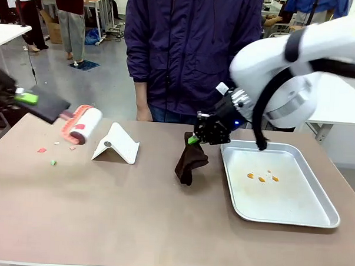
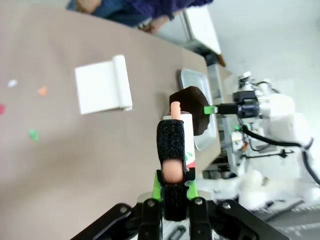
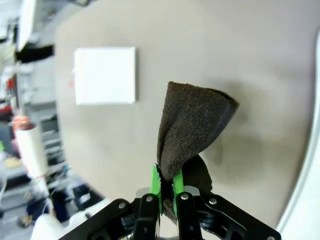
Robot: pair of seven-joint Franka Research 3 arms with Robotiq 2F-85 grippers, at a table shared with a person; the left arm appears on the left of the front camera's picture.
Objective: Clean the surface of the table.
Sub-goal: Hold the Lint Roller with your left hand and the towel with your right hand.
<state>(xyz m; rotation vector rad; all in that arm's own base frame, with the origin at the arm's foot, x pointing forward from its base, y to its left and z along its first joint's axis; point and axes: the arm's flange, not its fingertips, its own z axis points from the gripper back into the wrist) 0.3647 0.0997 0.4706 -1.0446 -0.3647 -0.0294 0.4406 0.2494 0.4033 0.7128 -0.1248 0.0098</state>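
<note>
Tabletop: brown-taupe, spans the front view from the near edge to the person standing at the far side in a dark jacket.

Left hand: at the far-left corner, raised off the surface. Its fingers are clamped tight on the black handle of a roller. The pink frame and white roll slant down toward the tabletop near its far edge. I can't tell whether the roll touches the surface.

Scraps: a few small bits — red, green, pale — lie loose on the tabletop just in front of the roller and nearer the robot's left.

Stand: a white folded piece, tent-shaped, sits on the tabletop just beside the roller toward the middle, apart from it.

Right hand: reaches in over the middle of the tabletop, at the tray's left edge. The green pads are pinched together on the top of a dark brown cloth. The cloth hangs down from the grip in a loose cone, with its lower end at or just above the surface — contact unclear. The wrist view shows its shadow on the tabletop beside it.

Tray: silver metal, on the right side of the tabletop just beside the cloth. A few orange crumbs lie inside it, toward its far-left part.

The two hands are well apart, with the stand between them.
</note>
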